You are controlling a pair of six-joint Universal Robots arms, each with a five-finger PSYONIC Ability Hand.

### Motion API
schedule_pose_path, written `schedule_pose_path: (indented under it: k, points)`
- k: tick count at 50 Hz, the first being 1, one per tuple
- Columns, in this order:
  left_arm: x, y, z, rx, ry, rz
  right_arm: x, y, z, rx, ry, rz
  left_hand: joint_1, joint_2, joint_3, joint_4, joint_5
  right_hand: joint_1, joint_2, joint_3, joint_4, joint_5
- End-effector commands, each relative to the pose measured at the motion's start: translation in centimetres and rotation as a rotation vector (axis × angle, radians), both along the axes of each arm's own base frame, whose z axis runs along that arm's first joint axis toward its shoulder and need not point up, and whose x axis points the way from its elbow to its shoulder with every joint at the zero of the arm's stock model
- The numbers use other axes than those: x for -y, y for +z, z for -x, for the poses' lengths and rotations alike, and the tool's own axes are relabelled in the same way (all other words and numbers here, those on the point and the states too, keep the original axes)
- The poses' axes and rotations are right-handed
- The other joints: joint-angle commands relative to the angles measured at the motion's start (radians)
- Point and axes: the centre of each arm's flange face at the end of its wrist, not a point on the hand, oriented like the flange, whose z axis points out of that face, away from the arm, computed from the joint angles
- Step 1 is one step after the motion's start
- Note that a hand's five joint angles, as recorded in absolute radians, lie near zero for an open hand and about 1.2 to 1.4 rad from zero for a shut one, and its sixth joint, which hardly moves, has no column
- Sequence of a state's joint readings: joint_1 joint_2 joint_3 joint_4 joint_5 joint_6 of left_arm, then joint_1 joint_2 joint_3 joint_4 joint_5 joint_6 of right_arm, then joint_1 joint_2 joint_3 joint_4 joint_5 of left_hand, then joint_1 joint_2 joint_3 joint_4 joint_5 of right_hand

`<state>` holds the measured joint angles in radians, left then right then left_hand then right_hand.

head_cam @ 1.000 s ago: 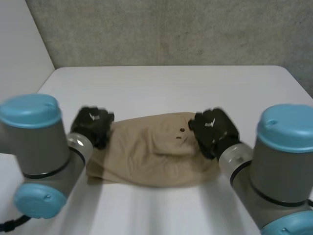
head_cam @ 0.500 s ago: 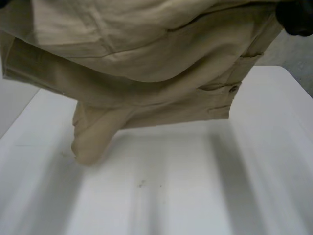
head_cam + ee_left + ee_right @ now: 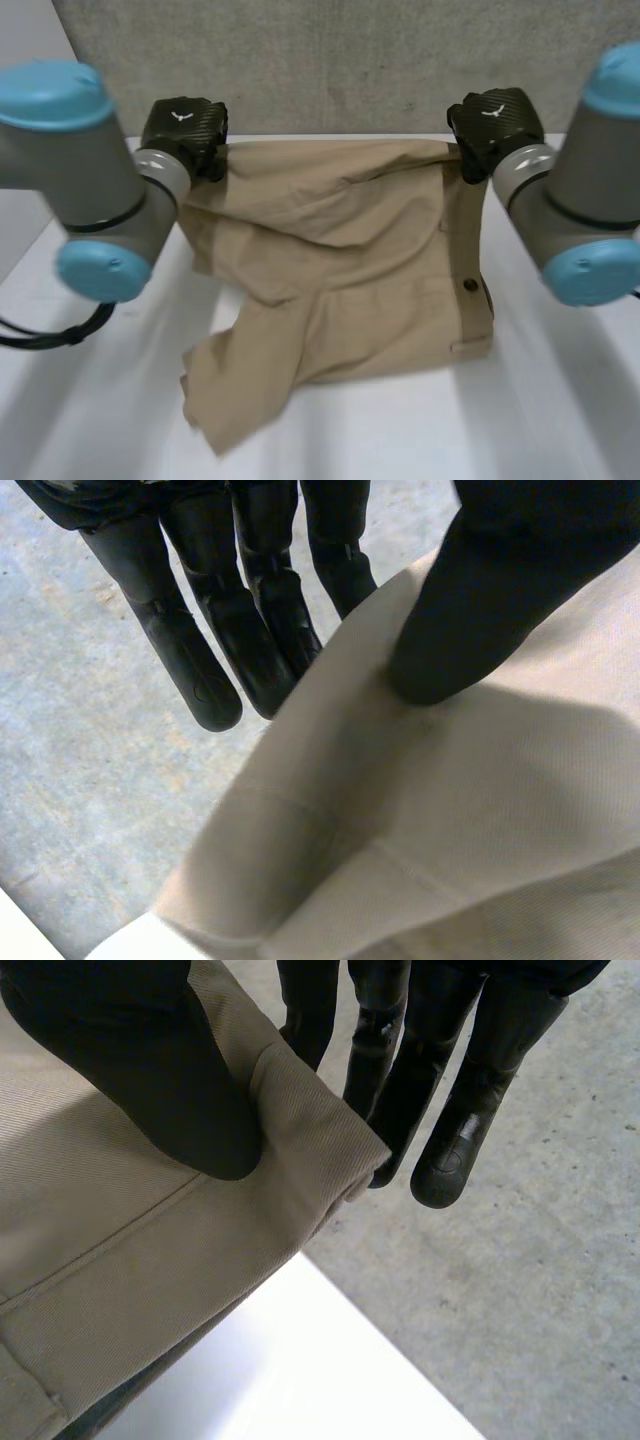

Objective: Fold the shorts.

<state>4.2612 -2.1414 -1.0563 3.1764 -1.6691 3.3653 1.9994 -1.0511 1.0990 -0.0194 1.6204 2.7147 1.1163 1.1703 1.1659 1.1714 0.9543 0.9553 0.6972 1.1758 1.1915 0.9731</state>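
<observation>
The beige shorts point(image 3: 340, 260) hang between my two hands over the far part of the white table point(image 3: 560, 420). The lower part, with one leg trailing toward the front left, hangs above the table. My left hand point(image 3: 185, 128) pinches the top left corner; its thumb point(image 3: 480, 600) presses the cloth point(image 3: 450, 810) against straight fingers point(image 3: 200, 650). My right hand point(image 3: 495, 122) pinches the top right corner, thumb point(image 3: 150, 1070) on the cloth's point(image 3: 130, 1250) hemmed edge, fingers point(image 3: 450, 1130) behind it. A button point(image 3: 470, 285) shows on the right edge of the shorts.
A grey concrete wall point(image 3: 350, 60) stands behind the table's far edge. Both arms, with light-blue caps point(image 3: 50, 90), reach forward on either side of the shorts. Bare table lies in front of the trailing leg and to the right.
A second ago the shorts lay flat on the table with a hand at each end. Both hands have lifted them up and carried them toward the table's far side.
</observation>
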Motion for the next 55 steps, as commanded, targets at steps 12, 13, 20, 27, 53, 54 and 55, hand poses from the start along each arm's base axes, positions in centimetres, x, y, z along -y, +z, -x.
schedule_pose_path:
  k: [12, 13, 20, 27, 53, 54, 55]
  points:
    - [6.3, -4.2, 2.3, 0.059, 0.04, 0.354, 4.9, -5.8, -3.0, 0.065, 0.002, 0.255, -0.941, -0.995, -0.991, -0.996, -0.953, -0.781, -0.523, -1.001, -1.017, -0.973]
    - [6.1, -4.3, 2.3, 0.059, 0.04, 0.349, 4.6, -5.5, -2.9, 0.063, 0.001, 0.25, -0.941, -0.995, -0.991, -0.996, -0.953, -0.781, -0.523, -1.001, -1.017, -0.973]
    - [2.7, -1.8, 1.0, 0.078, 0.028, 0.302, 1.2, -3.0, -1.1, 0.007, 0.017, 0.127, -0.929, -0.983, -0.979, -0.984, -0.942, -0.781, -0.523, -1.001, -1.017, -0.973]
    - [-5.6, -0.9, 0.0, 0.126, -0.06, 0.145, -3.4, -3.4, 1.2, -0.089, 0.07, -0.079, -0.897, -0.951, -0.947, -0.952, -0.909, -0.781, -0.523, -1.001, -1.017, -0.973]
    - [-15.4, -9.7, -3.1, 0.044, -0.079, -0.374, -6.6, -13.1, 4.2, -0.134, 0.217, -0.315, -0.647, -0.701, -0.697, -0.702, -0.66, -0.313, -0.054, -0.533, -0.549, -0.505]
    - [-13.9, -10.0, -3.5, 0.035, -0.037, -0.369, -6.5, -13.3, 4.2, -0.135, 0.216, -0.314, -0.644, -0.698, -0.694, -0.7, -0.657, -0.307, -0.049, -0.527, -0.543, -0.499]
    - [-13.3, -10.2, -3.7, 0.031, -0.022, -0.368, -6.4, -13.5, 4.2, -0.136, 0.215, -0.315, -0.642, -0.695, -0.691, -0.697, -0.654, -0.301, -0.043, -0.521, -0.537, -0.493]
